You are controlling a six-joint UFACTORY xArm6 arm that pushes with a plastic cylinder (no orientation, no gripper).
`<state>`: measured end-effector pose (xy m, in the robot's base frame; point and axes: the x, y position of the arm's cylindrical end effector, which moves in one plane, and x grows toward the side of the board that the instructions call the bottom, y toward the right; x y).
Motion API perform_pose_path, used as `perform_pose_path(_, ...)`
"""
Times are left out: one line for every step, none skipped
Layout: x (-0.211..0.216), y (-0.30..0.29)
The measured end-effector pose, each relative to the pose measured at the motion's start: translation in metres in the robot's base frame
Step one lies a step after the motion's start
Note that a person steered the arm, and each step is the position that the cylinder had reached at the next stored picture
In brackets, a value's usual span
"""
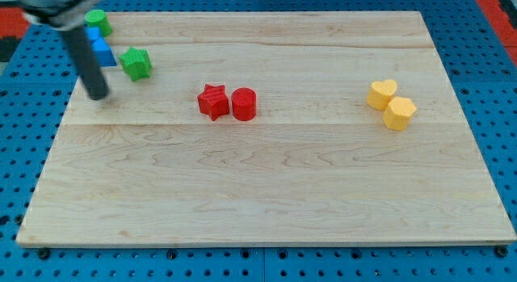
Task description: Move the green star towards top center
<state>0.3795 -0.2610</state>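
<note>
Lacking fingers to open or close, my tip (98,94) rests on the board (258,193) just lower-left of the green star (136,63).

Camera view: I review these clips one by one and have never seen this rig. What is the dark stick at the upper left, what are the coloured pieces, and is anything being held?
There is one picture, from a single camera looking down at a slant on a pale wooden board lying on a blue pegboard. The dark stick is the robot arm's rod; it has no pincer, so nothing is held. It only pushes. My tip rests on the board, down and to the view's left of the green star-shaped block, apart from it. Behind the rod lie a blue block and a green round block. Mid-board sit a red star block and red cylinder, side by side. At the view's right are a yellow heart block and yellow hexagonal block.
</note>
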Motion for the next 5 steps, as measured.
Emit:
perform_pose_path(-0.044, 0.043)
perform_pose_path(-0.085, 0.148)
perform_pose_path(-0.121, 0.19)
perform_pose_path(-0.188, 0.118)
perform_pose_path(-0.188, 0.105)
